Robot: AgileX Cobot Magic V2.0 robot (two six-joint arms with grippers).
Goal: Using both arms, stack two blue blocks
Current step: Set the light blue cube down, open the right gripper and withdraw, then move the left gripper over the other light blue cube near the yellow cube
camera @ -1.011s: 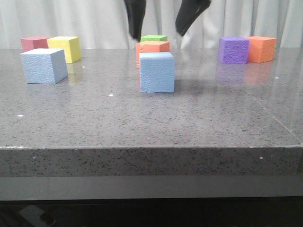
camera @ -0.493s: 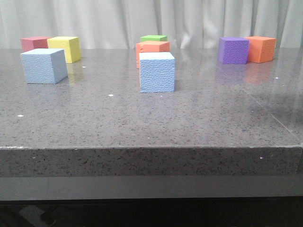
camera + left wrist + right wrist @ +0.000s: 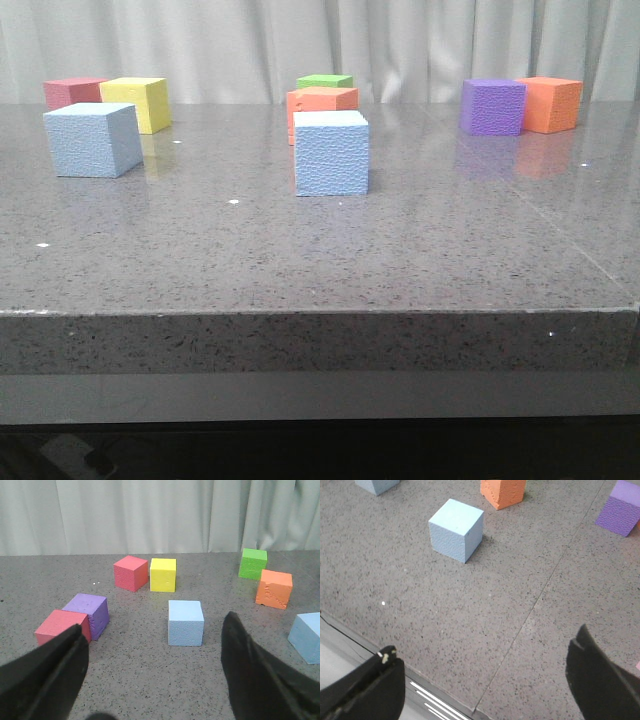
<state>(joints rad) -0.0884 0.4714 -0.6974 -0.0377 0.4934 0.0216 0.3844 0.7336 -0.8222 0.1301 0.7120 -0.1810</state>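
We see a dark grey speckled stone table (image 3: pixel 320 260) with a polished top that mirrors nearby colours faintly, a thick front edge, and a thin seam line running across its right part. Behind the table we see a pale, pleated curtain (image 3: pixel 220 40) spanning the full width of the front view. Lighting is even and diffuse, and below the table edge the area is dark.

Table: grey speckled stone slab (image 3: pixel 320 260), a thin seam crossing its right part.
Landmark: pale blue foam cube (image 3: pixel 331 152) at centre.
Behind it: orange foam cube (image 3: pixel 322 101), then green foam cube (image 3: pixel 325 81).
Far left: second pale blue foam cube (image 3: pixel 92 139); behind that, yellow foam cube (image 3: pixel 136 102) and red foam cube (image 3: pixel 70 92).
Far right: purple foam cube (image 3: pixel 493 106) beside another orange foam cube (image 3: pixel 552 103).
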